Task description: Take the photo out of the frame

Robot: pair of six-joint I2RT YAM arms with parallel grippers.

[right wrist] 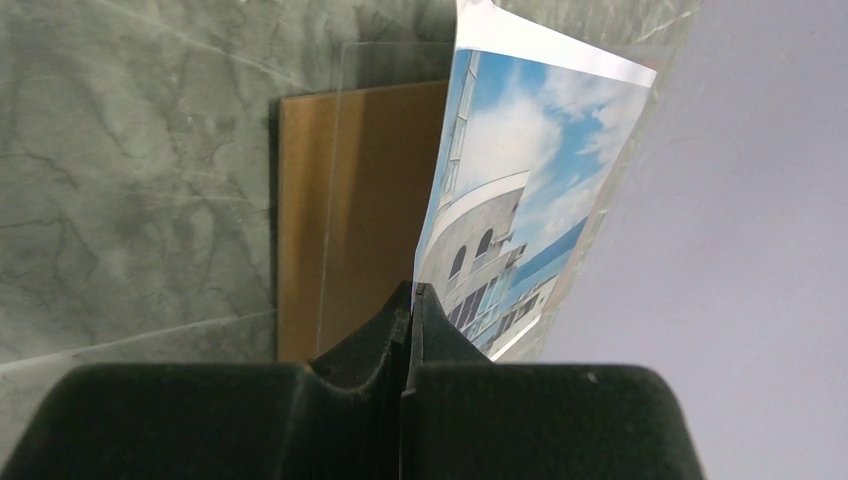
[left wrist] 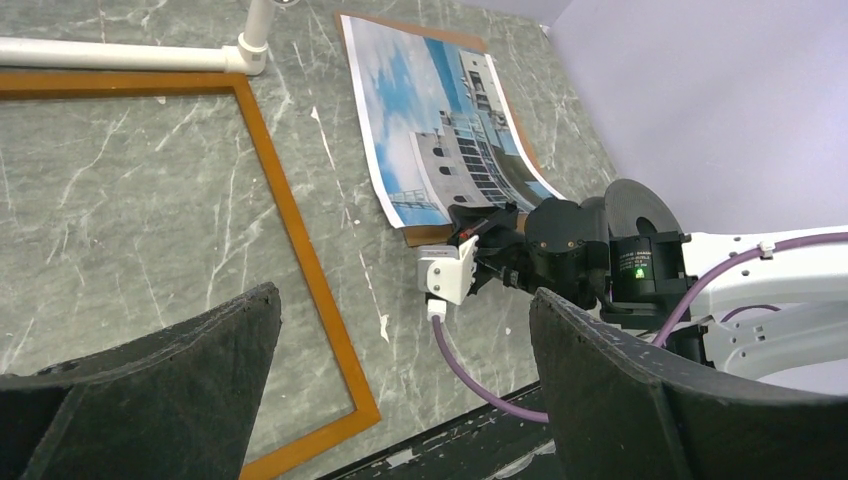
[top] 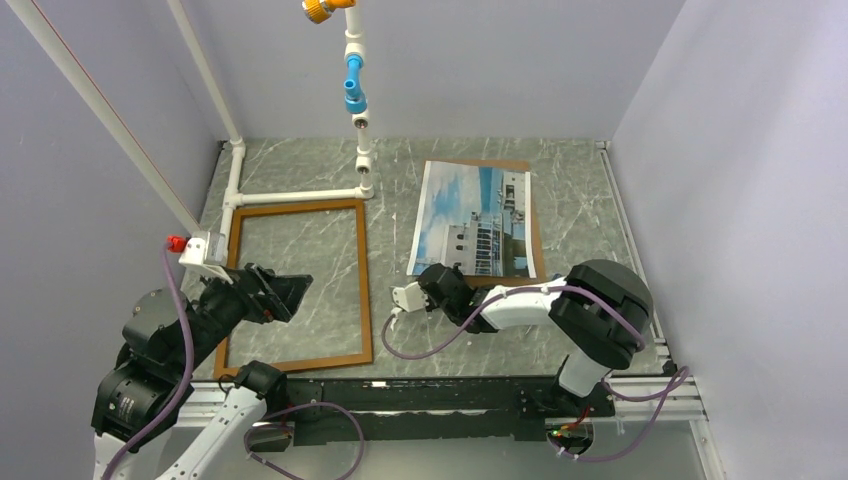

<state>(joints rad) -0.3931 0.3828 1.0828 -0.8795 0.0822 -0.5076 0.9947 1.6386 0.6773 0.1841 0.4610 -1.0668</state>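
The grey marbled tabletop (top: 580,180) carried everything. A white pipe structure (top: 300,197) stood at the far side, beyond the left end effector (top: 282,292). The frame (top: 366,280) lay flat and empty. Its opening was under that end effector, and its far rail ran just beside the horizontal pipe. The left end effector's fingers (left wrist: 150,390) were spread wide apart, holding nothing, above the frame's left part.

Well to the right of the frame, ahead of the right end effector (top: 440,277), lay a brown backing board (top: 534,230). In the right wrist view a clear sheet (right wrist: 345,150) lay over it. The photo (top: 470,215) rested on this stack, outside the frame. It was skewed, so that brown showed along its far and right edges.

The right end effector sat at the photo's near left corner with its fingers pressed together on the print's edge. The paper curled up from the board at the grip.
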